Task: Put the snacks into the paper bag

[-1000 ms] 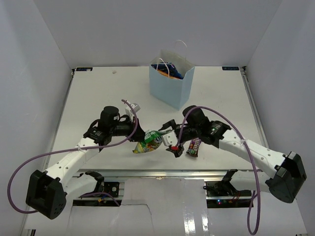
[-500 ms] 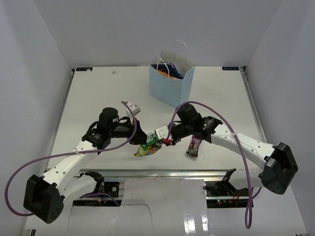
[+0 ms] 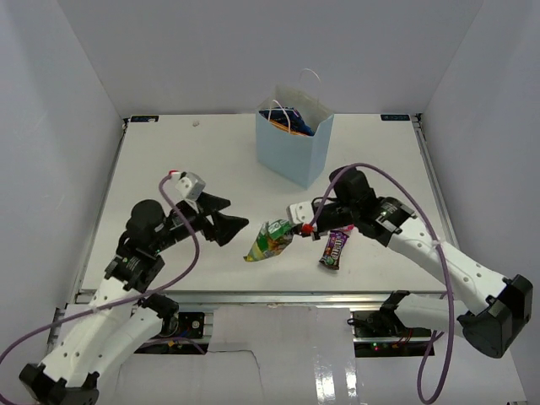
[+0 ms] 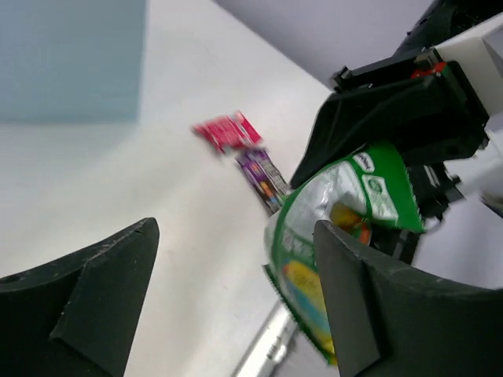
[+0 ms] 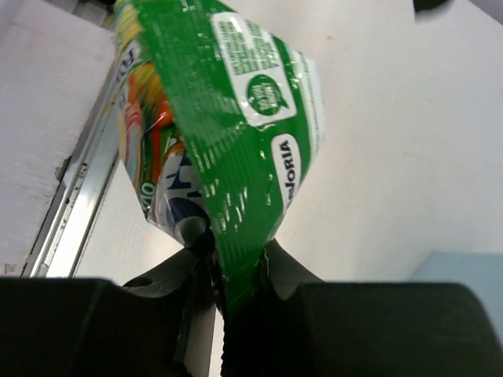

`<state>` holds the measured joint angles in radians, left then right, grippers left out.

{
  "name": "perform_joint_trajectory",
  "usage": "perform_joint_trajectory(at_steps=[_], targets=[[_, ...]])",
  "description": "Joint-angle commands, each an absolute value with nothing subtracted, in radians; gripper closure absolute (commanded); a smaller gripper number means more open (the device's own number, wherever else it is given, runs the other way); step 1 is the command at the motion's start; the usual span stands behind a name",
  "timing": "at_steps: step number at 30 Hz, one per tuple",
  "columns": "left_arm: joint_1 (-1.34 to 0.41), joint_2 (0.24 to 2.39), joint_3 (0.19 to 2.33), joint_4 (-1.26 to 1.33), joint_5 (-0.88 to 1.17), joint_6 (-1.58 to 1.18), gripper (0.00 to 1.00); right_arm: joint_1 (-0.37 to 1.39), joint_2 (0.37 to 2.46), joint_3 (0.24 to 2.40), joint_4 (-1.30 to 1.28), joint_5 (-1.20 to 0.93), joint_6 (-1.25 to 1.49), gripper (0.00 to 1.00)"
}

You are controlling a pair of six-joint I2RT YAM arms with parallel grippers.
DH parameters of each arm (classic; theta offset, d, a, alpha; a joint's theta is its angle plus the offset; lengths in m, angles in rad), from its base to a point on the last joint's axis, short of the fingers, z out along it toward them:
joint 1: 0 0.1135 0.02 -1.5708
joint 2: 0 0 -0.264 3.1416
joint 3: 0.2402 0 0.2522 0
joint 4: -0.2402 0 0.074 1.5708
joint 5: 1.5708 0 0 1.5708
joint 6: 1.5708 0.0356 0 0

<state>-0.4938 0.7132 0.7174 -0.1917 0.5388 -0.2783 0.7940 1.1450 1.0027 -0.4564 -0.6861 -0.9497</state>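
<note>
**Ana:** What does the green packet (image 3: 270,240) look like?

**Ben:** It is shiny and crinkly. It is green with white labels, and it has orange, yellow and blue pictures on one side.

**Ana:** Where is it?

**Ben:** It is near the front of the table (image 3: 169,160), between the two arms. It is well apart from the blue paper bag (image 3: 295,156). The right gripper (image 3: 293,228) pinches one end of it tight.

**Ana:** And the left gripper (image 3: 226,218)?

**Ben:** Its fingers (image 4: 86,290) are spread wide and hold nothing. It is near the packet.

**Ana:** What else is close?

**Ben:** The dark brown candy pack (image 3: 335,247) lies flat by the right arm. The small pink packet (image 4: 228,132) is just beside it.
</note>
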Motion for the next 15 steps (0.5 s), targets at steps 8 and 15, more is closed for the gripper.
perform_joint_trajectory(at_steps=[8, 15], targets=[[-0.491, 0.527, 0.586, -0.155, 0.324, -0.13, 0.05, 0.453, 1.17, 1.472, -0.275, -0.718, -0.53, 0.92], [-0.491, 0.58, 0.609, -0.187, 0.319, -0.12, 0.05, 0.439, 1.406, 1.762, -0.147, -0.219, -0.344, 0.92]])
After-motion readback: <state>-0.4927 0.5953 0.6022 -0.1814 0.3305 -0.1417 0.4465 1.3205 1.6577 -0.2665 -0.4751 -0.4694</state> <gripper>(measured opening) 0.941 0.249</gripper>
